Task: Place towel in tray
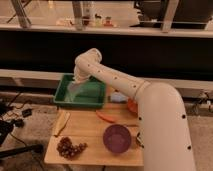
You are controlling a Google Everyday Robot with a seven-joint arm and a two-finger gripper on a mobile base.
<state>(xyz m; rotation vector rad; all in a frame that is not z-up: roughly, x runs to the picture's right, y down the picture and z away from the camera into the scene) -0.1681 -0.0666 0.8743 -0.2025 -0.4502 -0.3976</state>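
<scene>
Nearest the camera, grapes [69, 148] and a purple bowl [117, 138] sat on the table's [87, 132] front edge, with a banana [61, 122] and a carrot [106, 118] just behind. Farther back, the gripper [80, 80] hung over the tray [62, 90] — jaws closed on the towel [75, 89], which draped down toward the tray floor — while an orange bowl [132, 106] sat to the right.

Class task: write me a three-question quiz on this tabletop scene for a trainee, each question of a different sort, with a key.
1. True or false: the towel hangs from the end effector above the tray.
2. Which sits nearest the table's front edge? A) tray B) grapes C) orange bowl
3. What colour is the bowl beside the grapes?

Key: 1 true; 2 B; 3 purple.
</scene>
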